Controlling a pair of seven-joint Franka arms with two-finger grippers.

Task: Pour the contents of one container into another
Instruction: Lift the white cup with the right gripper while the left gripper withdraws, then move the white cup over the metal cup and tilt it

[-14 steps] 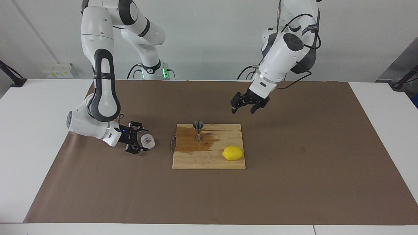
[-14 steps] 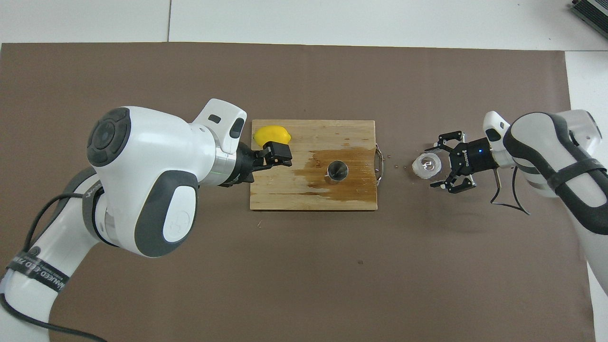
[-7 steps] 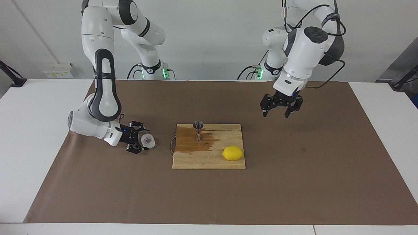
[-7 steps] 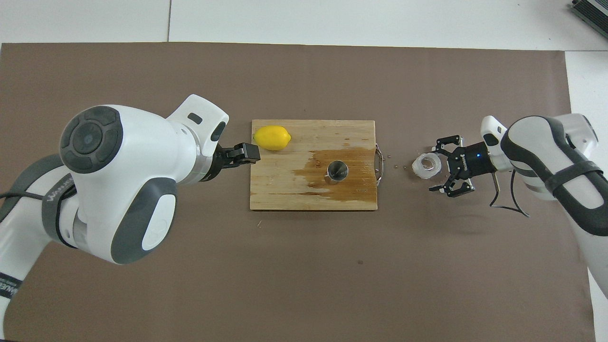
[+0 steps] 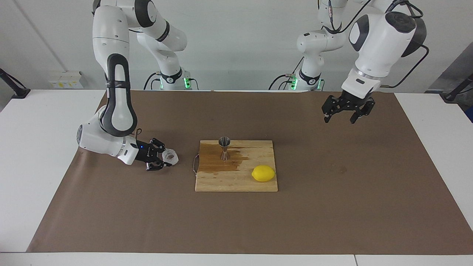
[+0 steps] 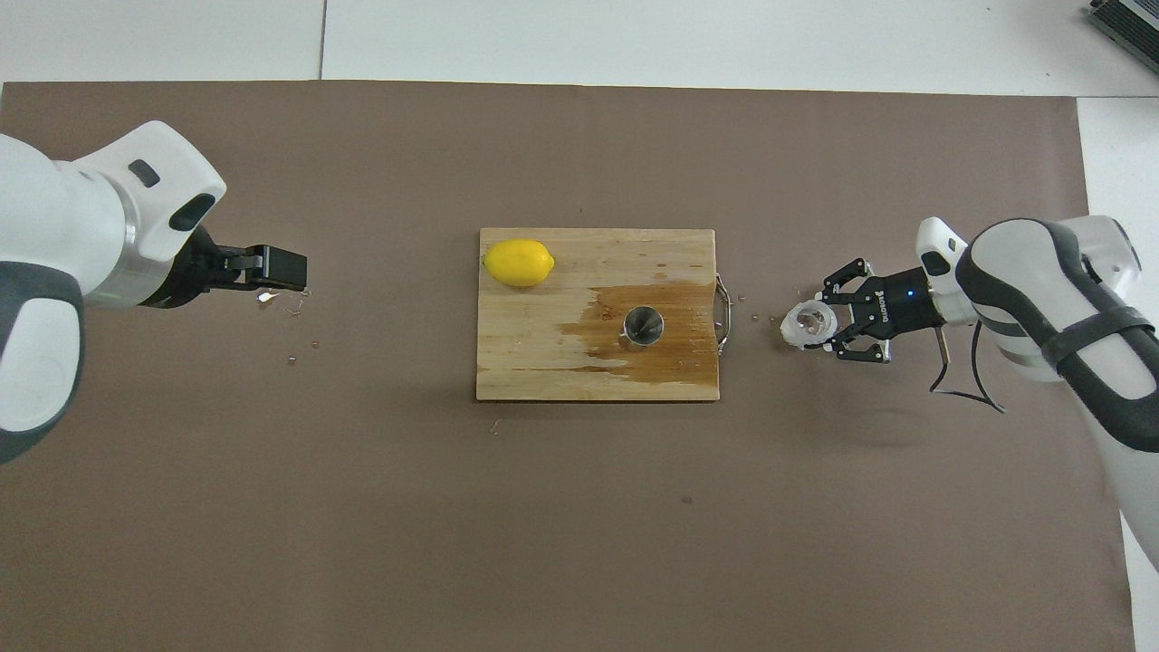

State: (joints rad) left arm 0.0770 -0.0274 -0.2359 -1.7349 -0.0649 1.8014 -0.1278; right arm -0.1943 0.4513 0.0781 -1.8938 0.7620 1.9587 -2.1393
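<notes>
Now the right pincer point(image 5: 165, 159) is closed around the clear cup point(image 5: 170, 156), low on the brown mat point(image 5: 236, 221) toward the right arm's end of the worktop. Beside it, the cutting board point(image 5: 236, 181) carries the upright steel jigger point(image 5: 224, 147) and a lemon point(image 5: 263, 173). The left pincer point(image 5: 339, 118) hangs open above the mat.

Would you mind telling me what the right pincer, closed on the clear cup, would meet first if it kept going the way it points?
Probably the cutting board, at its metal handle; the right pincer with the clear cup points that way, low over the mat.
</notes>
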